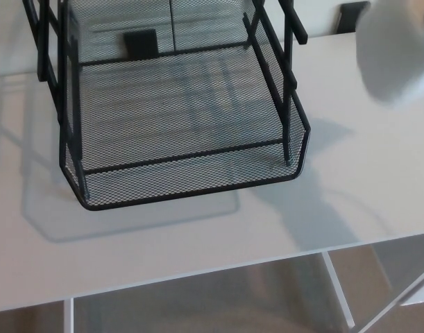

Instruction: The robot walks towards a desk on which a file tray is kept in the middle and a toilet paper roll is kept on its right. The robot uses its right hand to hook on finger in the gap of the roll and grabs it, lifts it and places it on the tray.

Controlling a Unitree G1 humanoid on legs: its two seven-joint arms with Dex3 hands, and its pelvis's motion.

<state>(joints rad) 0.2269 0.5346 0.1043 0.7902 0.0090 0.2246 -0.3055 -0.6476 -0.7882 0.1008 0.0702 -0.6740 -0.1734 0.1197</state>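
**White desk, tray centred**

White desk (198, 243); front edge runs along the bottom, bare surface right of the tray. Blurred toilet paper roll (395, 52) at top right, apart from black mesh file tray (191, 166). Neither hand visible, finger state unknown.

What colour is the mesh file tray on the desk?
Black; the file tray shows clearly in the head view, on a white desk.

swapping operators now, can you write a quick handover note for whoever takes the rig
Hands: neither the left nor the right hand is in view.
Things: the black mesh file tray sits mid-desk, its lower shelf empty. The toilet paper roll, blurred, is up in the air to the tray's right, apart from it.
Done: the robot has reached the desk.
Left: set the roll on the tray.
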